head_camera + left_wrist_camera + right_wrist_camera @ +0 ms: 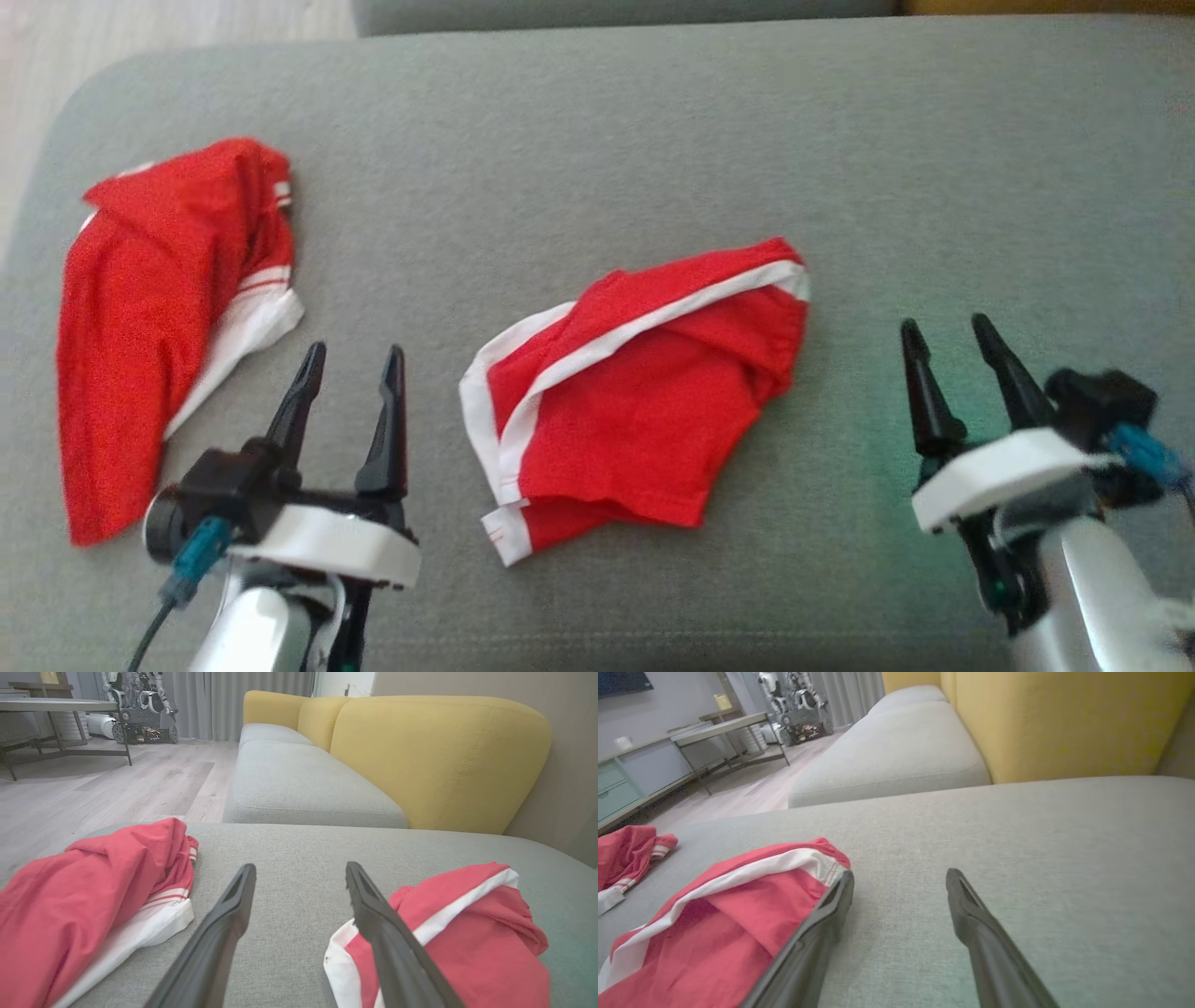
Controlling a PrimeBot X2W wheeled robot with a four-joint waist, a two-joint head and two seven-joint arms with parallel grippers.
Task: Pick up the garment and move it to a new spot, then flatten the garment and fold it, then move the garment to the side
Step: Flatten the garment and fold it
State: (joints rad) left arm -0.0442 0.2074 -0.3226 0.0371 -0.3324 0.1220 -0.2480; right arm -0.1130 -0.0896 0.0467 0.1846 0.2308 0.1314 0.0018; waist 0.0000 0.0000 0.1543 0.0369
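Left gripper (356, 348) and right gripper (944, 322), both spread and empty, flank red garment (644, 401) crumpled on grey cushion (653, 140) between them: light, limp cloth, likely best pinched at white-trimmed hem (478, 411).

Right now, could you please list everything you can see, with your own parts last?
centre garment: one, red with white trim, crumpled mid-cushion.
left garment: one, red with white trim, cushion's left end.
cushion: one, grey, under both garments.
backrests: several, yellow, behind far seats.
floor: one, pale wood, beyond the cushion.
table: one, grey-topped, across the room.
other robot: one, white and dark, by curtains.
left fingers: two, dark, apart, between the garments.
right fingers: two, dark, apart, right of centre garment.
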